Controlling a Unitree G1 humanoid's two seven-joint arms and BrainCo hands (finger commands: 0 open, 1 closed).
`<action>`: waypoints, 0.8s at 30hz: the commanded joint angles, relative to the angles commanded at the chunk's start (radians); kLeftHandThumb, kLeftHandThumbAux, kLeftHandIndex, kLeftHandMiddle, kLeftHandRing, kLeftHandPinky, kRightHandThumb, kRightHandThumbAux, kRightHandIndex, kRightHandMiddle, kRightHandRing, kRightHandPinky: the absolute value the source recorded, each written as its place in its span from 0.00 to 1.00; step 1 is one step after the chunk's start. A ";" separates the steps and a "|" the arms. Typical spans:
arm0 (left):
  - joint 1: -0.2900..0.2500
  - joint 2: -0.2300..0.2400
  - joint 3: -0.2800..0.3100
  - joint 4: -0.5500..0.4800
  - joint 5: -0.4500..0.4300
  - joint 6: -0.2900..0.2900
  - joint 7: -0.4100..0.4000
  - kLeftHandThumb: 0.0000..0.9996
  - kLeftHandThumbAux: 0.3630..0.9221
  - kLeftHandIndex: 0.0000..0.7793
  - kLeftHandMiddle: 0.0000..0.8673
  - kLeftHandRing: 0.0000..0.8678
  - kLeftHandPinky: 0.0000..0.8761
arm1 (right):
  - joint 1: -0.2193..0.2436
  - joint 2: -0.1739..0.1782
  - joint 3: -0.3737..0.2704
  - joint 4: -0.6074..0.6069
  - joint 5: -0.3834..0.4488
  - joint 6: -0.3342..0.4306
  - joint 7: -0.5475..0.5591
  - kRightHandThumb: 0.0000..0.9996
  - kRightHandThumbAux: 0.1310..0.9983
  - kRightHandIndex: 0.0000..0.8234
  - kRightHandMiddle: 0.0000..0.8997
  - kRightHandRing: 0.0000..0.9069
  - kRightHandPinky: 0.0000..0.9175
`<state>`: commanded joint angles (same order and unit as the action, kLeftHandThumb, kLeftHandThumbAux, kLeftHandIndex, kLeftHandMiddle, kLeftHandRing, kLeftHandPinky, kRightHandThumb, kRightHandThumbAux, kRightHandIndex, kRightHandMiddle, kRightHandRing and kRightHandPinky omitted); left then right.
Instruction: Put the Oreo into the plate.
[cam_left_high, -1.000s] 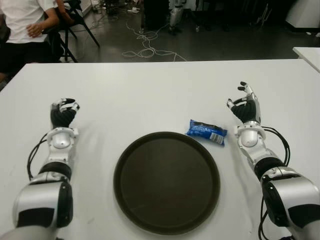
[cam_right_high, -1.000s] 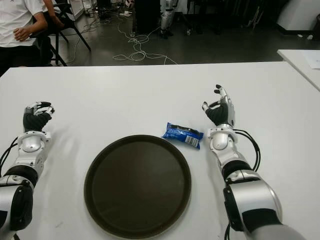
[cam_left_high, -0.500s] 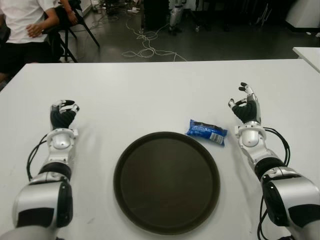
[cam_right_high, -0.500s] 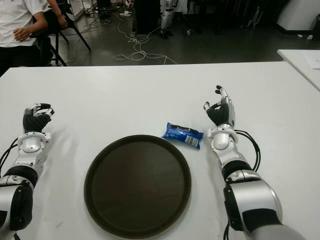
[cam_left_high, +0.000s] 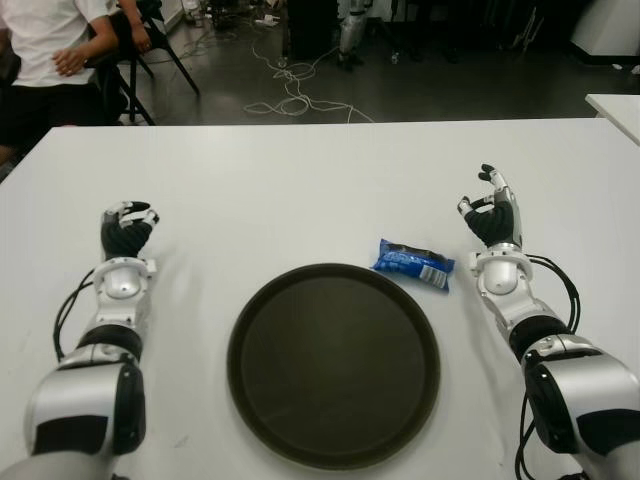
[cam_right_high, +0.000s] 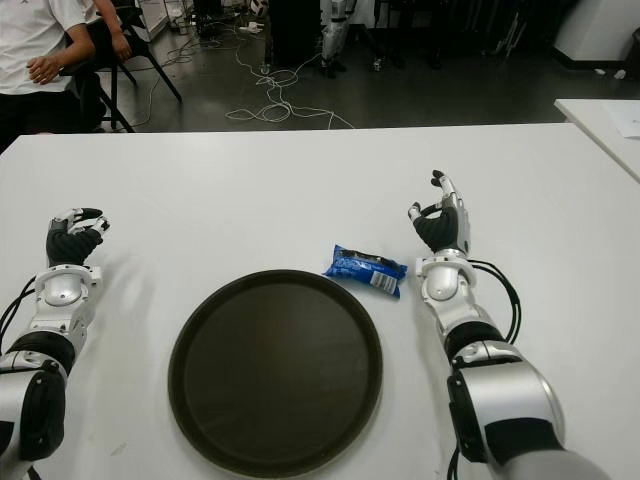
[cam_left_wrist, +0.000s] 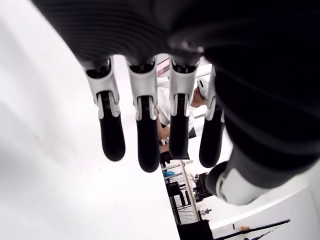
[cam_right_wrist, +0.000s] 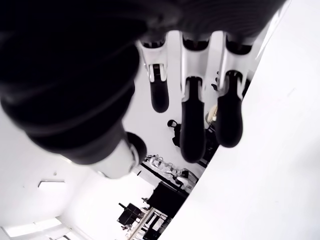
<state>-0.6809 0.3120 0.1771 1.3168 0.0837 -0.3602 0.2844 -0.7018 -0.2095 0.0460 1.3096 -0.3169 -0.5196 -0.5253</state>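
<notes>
- The Oreo (cam_left_high: 413, 263), a small blue packet, lies flat on the white tabletop (cam_left_high: 300, 190), just beyond the far right edge of the plate and not on it.
- The plate (cam_left_high: 333, 363) is a round, dark brown tray with a low rim, near the middle of the tabletop at its near side; nothing lies in it.
- The right robot hand (cam_left_high: 490, 212) shows to the right of the Oreo, apart from it, palm turned toward the packet, fingers loosely spread and holding nothing. Its wrist view shows the fingers (cam_right_wrist: 191, 120) extended with only the tabletop and the room beyond them.
- The left robot hand (cam_left_high: 126, 226) shows well to the left of the plate, near the left side of the tabletop, fingers relaxed and slightly bent, with nothing in them. Its wrist view shows four fingers (cam_left_wrist: 145, 130) hanging free.
- A person (cam_left_high: 45, 50) in a white shirt sits on a chair beyond the far left corner of the tabletop.
- Cables (cam_left_high: 290, 90) lie on the dark floor behind the tabletop.
</notes>
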 joint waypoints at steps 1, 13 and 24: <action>0.000 0.001 -0.009 0.000 0.009 0.002 0.010 0.68 0.63 0.51 0.33 0.38 0.41 | 0.001 -0.001 0.004 -0.002 -0.004 -0.006 -0.006 0.58 0.77 0.16 0.22 0.55 0.65; 0.001 0.008 -0.051 0.002 0.056 0.010 0.054 0.68 0.63 0.51 0.35 0.40 0.42 | 0.008 -0.008 0.047 -0.012 -0.052 -0.068 -0.076 0.56 0.79 0.17 0.26 0.52 0.59; 0.001 0.012 -0.076 0.004 0.089 0.014 0.082 0.68 0.63 0.51 0.36 0.40 0.42 | 0.007 -0.015 0.087 -0.015 -0.087 -0.083 -0.087 0.42 0.72 0.18 0.25 0.29 0.31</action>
<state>-0.6799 0.3237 0.1015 1.3206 0.1722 -0.3465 0.3662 -0.6947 -0.2244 0.1327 1.2950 -0.4037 -0.6023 -0.6127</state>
